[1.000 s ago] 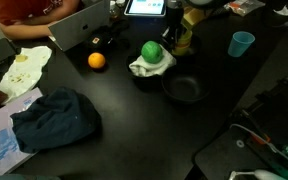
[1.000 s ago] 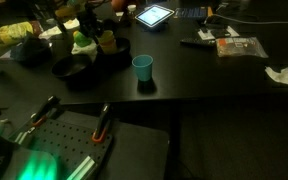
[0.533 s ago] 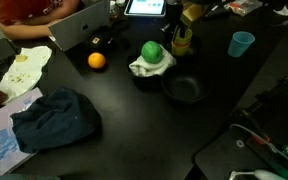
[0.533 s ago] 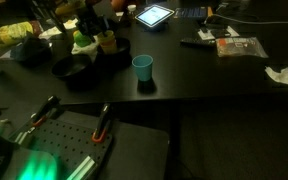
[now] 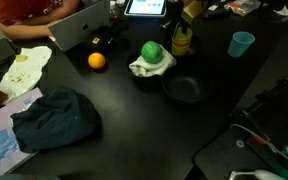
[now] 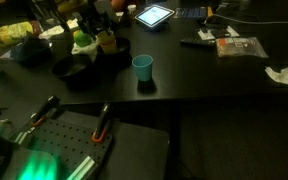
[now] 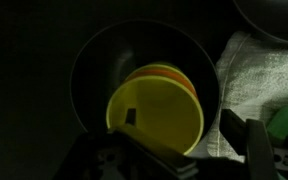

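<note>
1. The gripper (image 7: pixel 177 150) shows in the wrist view as two dark fingers at the near edge of the frame, one at the left and one at the right. The jaws stand wide, with only the cup's wall between them. The picture is dim, but neither finger appears to touch the cup.
2. The yellow cup (image 7: pixel 156 118) is smooth, matte plastic with a round mouth and a thin rim. The small dark rectangle inside it is the tip of the left finger. The cup is upright, so its mouth faces the wrist camera.
3. An orange rim (image 7: pixel 166 70) of the same round shape shows just behind the far edge of the yellow cup.
4. The yellow cup sits inside a dark bowl (image 7: pixel 89 75), which is round and smooth with a faint sheen on its wall. In an exterior view the yellow cup (image 5: pixel 181 40) is at the far side of the black table (image 5: pixel 134 125), just right of the green ball.
5. The white towel (image 7: pixel 259 80) is coarse, woven and crumpled. It lies just right of the dark bowl.
6. The green ball (image 5: pixel 151 50) is smooth and round and rests on the white towel.
7. The black pan (image 5: pixel 184 90) is shallow and round. It stands just near of the towel.
8. An orange fruit (image 5: pixel 96 60) lies to the left, apart from the towel.
9. A pale blue cup (image 5: pixel 242 43) stands upright, well to the right.
10. A rumpled dark blue cloth (image 5: pixel 54 118) lies near and left.
</note>
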Tool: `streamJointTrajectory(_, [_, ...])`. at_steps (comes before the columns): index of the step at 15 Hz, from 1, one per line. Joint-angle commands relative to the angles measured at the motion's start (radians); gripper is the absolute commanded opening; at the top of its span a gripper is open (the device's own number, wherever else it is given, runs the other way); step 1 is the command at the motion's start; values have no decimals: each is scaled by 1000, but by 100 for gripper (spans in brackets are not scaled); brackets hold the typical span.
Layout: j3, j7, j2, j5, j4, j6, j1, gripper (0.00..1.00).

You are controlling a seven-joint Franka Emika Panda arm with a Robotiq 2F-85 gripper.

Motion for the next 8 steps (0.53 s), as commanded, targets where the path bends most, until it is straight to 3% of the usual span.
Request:
streamJointTrajectory(1, [-12,13,-2,-19,15,-23,13,56])
streamJointTrajectory(8, [-13,18,-15,-21,11,-51,15,4])
